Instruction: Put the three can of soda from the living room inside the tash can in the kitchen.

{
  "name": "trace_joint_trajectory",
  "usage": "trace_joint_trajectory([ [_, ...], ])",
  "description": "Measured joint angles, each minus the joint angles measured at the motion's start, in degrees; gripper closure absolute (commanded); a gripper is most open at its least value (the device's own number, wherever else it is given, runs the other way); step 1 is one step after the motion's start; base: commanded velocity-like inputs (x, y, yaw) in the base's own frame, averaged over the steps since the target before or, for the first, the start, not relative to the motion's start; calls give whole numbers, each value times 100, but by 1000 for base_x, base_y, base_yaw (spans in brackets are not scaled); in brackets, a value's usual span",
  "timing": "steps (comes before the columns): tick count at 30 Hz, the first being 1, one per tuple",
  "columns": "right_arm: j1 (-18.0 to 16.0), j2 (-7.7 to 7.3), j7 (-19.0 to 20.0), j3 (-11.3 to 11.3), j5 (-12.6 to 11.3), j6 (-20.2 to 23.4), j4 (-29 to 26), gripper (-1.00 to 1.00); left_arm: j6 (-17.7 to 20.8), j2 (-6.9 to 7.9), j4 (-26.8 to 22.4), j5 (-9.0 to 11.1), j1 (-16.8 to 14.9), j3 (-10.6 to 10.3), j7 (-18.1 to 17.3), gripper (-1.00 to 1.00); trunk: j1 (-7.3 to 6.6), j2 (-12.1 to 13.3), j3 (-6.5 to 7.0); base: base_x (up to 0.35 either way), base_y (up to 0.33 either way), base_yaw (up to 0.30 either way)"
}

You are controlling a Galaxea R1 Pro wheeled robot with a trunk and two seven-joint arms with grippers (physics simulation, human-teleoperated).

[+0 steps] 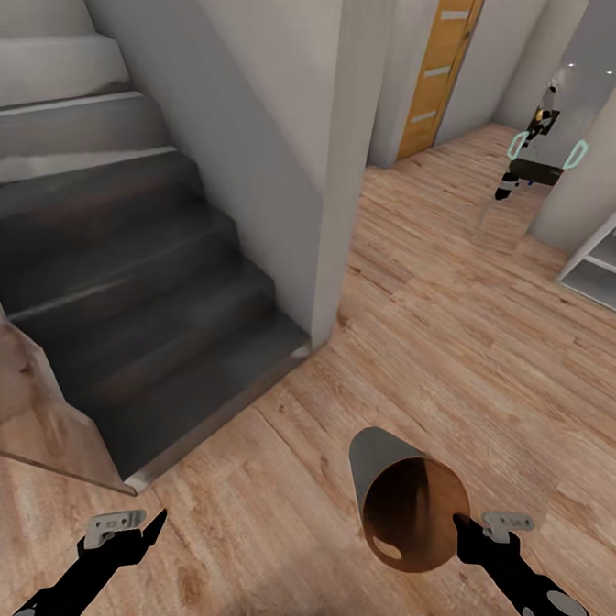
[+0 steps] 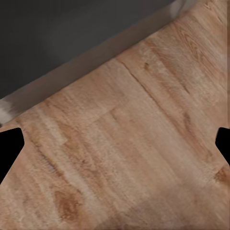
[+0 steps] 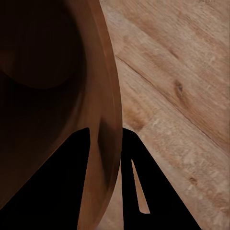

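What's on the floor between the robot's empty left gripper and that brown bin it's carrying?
Nothing: in the head view, just bare wood plank floor lies between the left gripper and the tash can clamped in the right gripper.

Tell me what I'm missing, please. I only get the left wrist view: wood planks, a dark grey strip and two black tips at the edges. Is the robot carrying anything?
Observer: Yes. The right gripper is shut on the rim of the trash can, one finger inside the wall and one outside.
Operator: Anything inside it?
Observer: None that I can see; the right wrist view shows a dark brown interior.
Operator: And that grey strip?
Observer: It is the bottom step of a staircase on the robot's left; a wooden door stands ahead.
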Motion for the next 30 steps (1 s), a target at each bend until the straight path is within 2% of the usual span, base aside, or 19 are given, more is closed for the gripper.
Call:
trace_joint_trajectory([
  [8, 0, 0, 175, -6, -2, -346, 2, 100, 0, -4, 5, 0, 0, -40, 7, -100, 0, 0, 73, 0, 0, 0],
  [30, 0, 19, 229, -5, 1, -387, 8, 100, -5, -5, 2, 0, 0, -42, 7, -100, 0, 0, 274, 0, 0, 0],
])
